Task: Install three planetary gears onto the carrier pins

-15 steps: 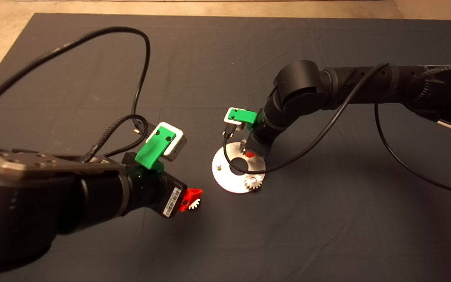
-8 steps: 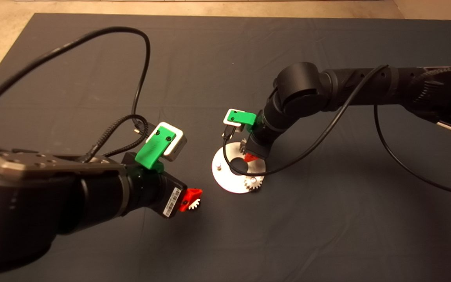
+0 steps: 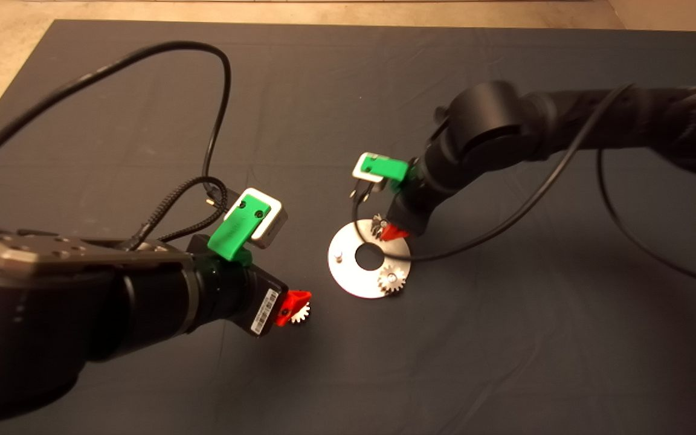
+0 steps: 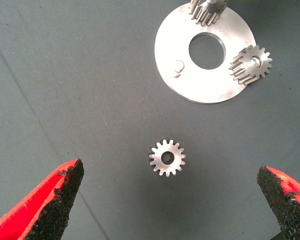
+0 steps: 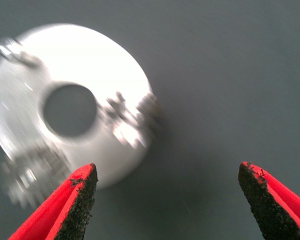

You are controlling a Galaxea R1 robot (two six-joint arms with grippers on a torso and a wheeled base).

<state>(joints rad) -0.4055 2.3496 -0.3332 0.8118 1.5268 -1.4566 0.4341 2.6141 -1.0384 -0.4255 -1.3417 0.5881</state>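
The silver disc [image 3: 348, 275] lies mid-mat with its carrier pins. One planetary gear [image 3: 391, 279] sits on the near-right pin, and a second gear [image 3: 377, 225] sits on the far pin. The left pin [image 3: 337, 257] is bare. My right gripper [image 3: 393, 232] hangs open just beside the far gear [image 5: 132, 120], holding nothing. A third gear [image 4: 167, 157] lies flat on the mat, left of and nearer than the disc [image 4: 230, 85]. My left gripper [image 4: 170, 200] hovers open over it, one finger on each side and well apart from it.
Black cables loop from both wrists. The right arm's cable [image 3: 444, 254] droops close to the disc's right edge, and the left arm's cable [image 3: 215, 121] arcs over the mat's far left. The dark mat [image 3: 505, 362] is bare to the right.
My right gripper has pulled up and back from the disc toward the far right, leaving the gear on the far pin. The left arm has not moved.
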